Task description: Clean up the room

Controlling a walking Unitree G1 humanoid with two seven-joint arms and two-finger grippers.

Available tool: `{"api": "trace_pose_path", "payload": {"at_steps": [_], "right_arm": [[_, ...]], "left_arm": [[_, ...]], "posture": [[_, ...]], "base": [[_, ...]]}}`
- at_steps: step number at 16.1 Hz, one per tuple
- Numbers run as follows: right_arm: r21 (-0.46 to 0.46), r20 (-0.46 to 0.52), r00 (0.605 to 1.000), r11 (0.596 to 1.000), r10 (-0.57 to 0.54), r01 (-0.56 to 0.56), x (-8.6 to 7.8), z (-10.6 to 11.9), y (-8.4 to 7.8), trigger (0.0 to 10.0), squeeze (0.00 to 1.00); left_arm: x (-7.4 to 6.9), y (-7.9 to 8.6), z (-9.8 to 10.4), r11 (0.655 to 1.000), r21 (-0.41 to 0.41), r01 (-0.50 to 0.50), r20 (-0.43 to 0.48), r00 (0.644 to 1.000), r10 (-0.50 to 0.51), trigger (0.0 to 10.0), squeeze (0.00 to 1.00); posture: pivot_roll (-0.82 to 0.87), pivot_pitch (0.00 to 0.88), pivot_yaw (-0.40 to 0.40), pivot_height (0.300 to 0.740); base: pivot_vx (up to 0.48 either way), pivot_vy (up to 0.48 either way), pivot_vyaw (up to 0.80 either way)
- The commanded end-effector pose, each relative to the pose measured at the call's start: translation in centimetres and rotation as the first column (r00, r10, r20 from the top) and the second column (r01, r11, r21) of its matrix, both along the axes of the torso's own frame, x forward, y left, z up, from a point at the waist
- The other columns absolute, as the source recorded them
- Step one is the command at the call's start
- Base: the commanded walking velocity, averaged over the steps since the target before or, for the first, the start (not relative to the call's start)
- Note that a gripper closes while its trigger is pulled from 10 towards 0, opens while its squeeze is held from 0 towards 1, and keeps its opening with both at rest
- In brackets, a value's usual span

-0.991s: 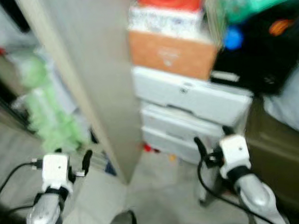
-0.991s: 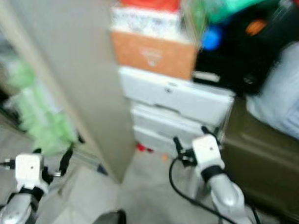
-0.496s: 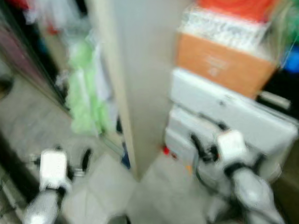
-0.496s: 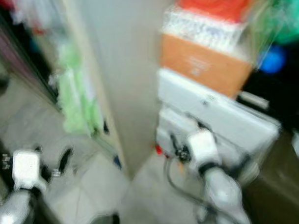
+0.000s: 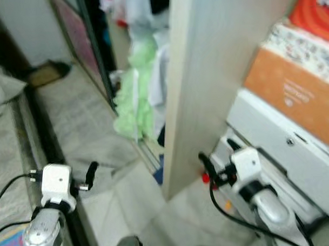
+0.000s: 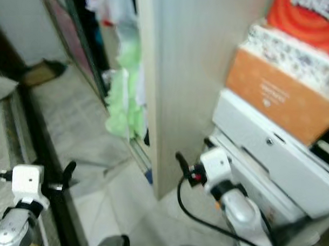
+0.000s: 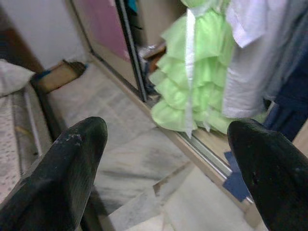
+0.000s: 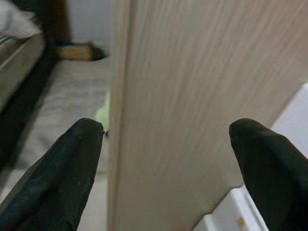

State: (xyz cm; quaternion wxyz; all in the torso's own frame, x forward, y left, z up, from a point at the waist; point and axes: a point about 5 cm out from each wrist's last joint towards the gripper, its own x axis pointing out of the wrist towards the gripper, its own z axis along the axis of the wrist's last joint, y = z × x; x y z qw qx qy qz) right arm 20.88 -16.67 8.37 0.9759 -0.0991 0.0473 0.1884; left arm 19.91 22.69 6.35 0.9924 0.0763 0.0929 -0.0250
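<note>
A light green ruffled garment hangs in the open wardrobe, and its hem reaches down to the sliding-door track. White and grey clothes hang beside it. My left gripper is open and holds nothing; it is held high over the pale floor and points toward the green garment. My right gripper is open too, with nothing in it, and points at the edge of the wardrobe's pale wooden side panel, close to it.
White drawers with an orange box on top stand right of the panel. A small red thing lies at the panel's foot. A bed with a dark frame runs along the left. A cardboard box sits far back.
The whole picture has swung left: the drawers and boxes slid to the right edge, and the wardrobe's inside, the floor and the bed came into view. Both arms have moved a little.
</note>
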Motion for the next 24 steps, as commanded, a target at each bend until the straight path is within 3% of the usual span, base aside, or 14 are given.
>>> {"api": "trace_pose_path", "payload": {"at_steps": [1, 5, 11, 15, 19, 24], "right_arm": [[-0.006, -0.014, 1.0, 1.0, 0.005, -0.005, -0.2, 0.0, -0.6, 10.0, 0.0], [0.032, -0.108, 0.982, 0.988, 0.152, -0.149, -0.7, -0.7, -0.4, 10.0, 0.0], [0.103, -0.226, 0.9, 0.928, 0.372, -0.357, -1.7, -1.6, -0.5, 10.0, 0.0], [0.156, -0.275, 0.86, 0.903, 0.43, -0.401, -2.2, -1.8, -0.5, 10.0, 0.0], [0.215, -0.353, 0.735, 0.814, 0.579, -0.539, -3.8, -0.8, -0.6, 10.0, 0.0], [0.164, -0.291, 0.797, 0.848, 0.53, -0.504, -1.8, 0.3, -0.7, 10.0, 0.0]], "left_arm": [[-0.1, -0.1, -0.1, 1.0, -0.001, 0.003, -0.004, 1.0, -0.003, 10.0, 0.0], [-0.2, -0.3, -0.2, 1.0, -0.001, 0.006, -0.011, 1.0, -0.006, 10.0, 0.0], [-0.1, -0.2, -0.4, 1.0, 0.008, 0.009, -0.018, 1.0, -0.008, 10.0, 0.0], [0.2, 0.1, -0.2, 1.0, 0.023, -0.018, 0.001, 1.0, 0.018, 10.0, 0.0], [0.3, -0.1, -0.3, 1.0, 0.02, -0.005, -0.003, 1.0, 0.005, 10.0, 0.0], [0.4, -0.3, -0.3, 1.0, 0.018, -0.001, -0.002, 1.0, 0.001, 10.0, 0.0]], "posture": [[-0.03, 0.089, -0.029, 0.74], [-0.03, 0.103, -0.028, 0.74], [-0.03, 0.109, -0.033, 0.74], [-0.03, 0.109, -0.036, 0.74], [-0.03, 0.109, -0.036, 0.74], [-0.03, 0.112, -0.037, 0.74]], "base": [[0.0, 0.0, 0.8], [0.0, 0.0, 0.8], [0.0, 0.0, 0.8], [0.0, 0.0, 0.8], [0.0, 0.0, 0.8], [0.0, 0.0, 0.8]]}}
